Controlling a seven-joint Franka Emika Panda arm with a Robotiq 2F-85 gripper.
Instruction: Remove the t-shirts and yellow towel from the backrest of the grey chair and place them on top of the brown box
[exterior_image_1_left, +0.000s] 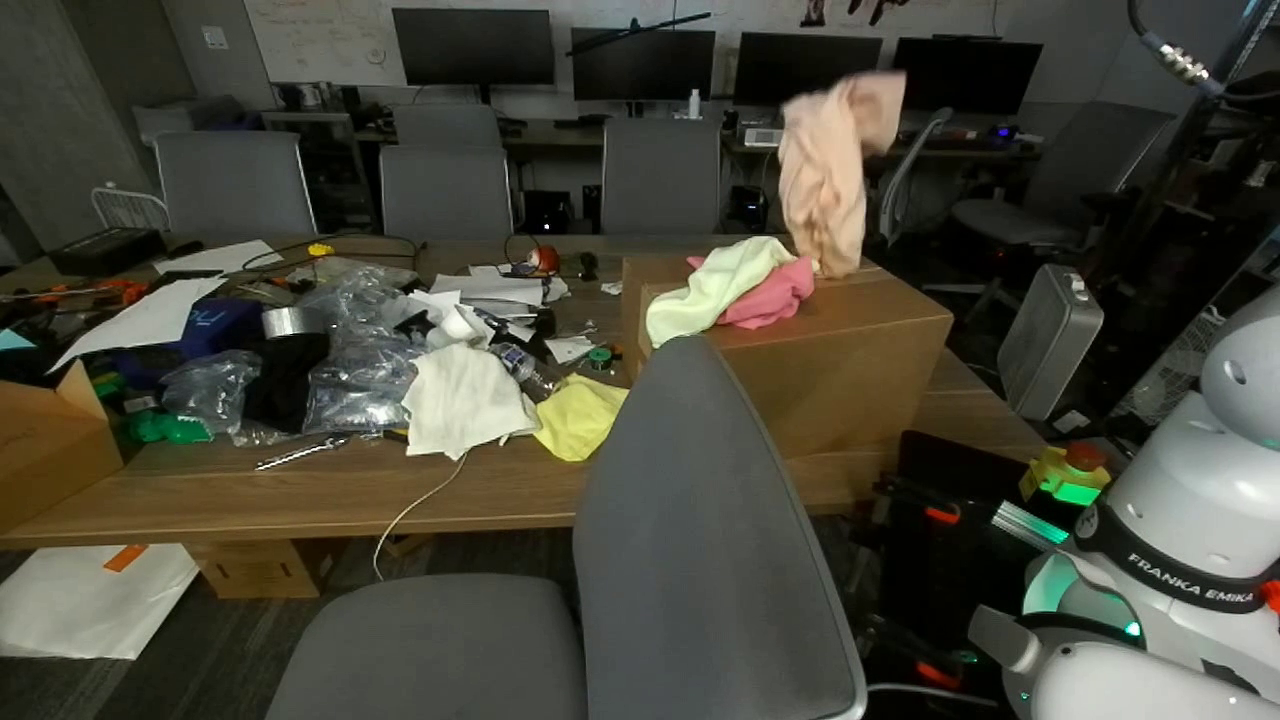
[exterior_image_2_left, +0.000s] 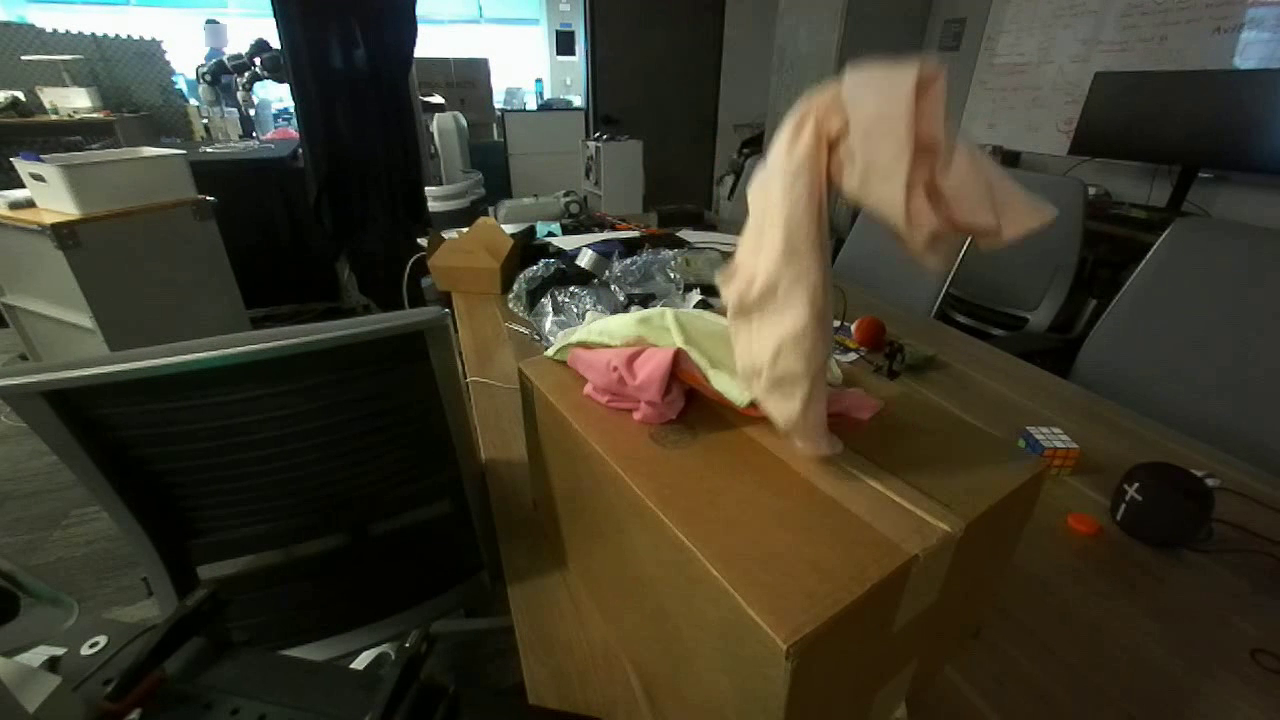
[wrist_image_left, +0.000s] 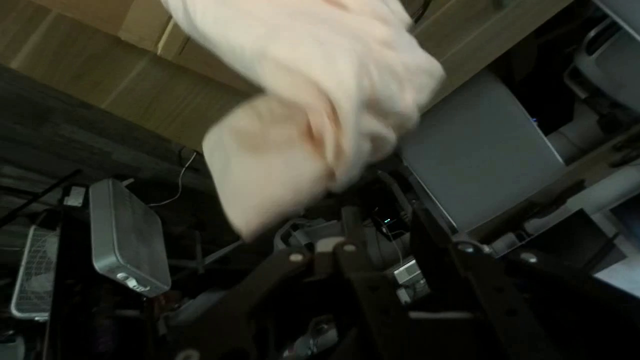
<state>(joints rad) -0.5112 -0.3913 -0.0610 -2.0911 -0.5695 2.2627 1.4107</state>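
Note:
The peach t-shirt (exterior_image_1_left: 825, 170) hangs in the air, blurred, its lower end at the top of the brown box (exterior_image_1_left: 850, 370); an exterior view shows the peach t-shirt (exterior_image_2_left: 790, 270) folded over at its upper end. On the box lie the pale yellow towel (exterior_image_1_left: 715, 285) and the pink t-shirt (exterior_image_1_left: 770, 297), bunched together, the towel partly over the pink cloth. The grey chair (exterior_image_1_left: 690, 540) has a bare backrest. In the wrist view my gripper (wrist_image_left: 387, 220) stands open, background showing between its fingers, and the peach t-shirt (wrist_image_left: 320, 90) is apart from them. Only one exterior view leaves the gripper out.
The wooden table (exterior_image_1_left: 300, 500) carries plastic bags (exterior_image_1_left: 365, 370), a white cloth (exterior_image_1_left: 465, 400) and a brighter yellow rag (exterior_image_1_left: 580, 415) beside the box. A Rubik's cube (exterior_image_2_left: 1050, 448) and a black speaker (exterior_image_2_left: 1162, 503) sit past the box. A silver case (exterior_image_1_left: 1050, 340) stands behind.

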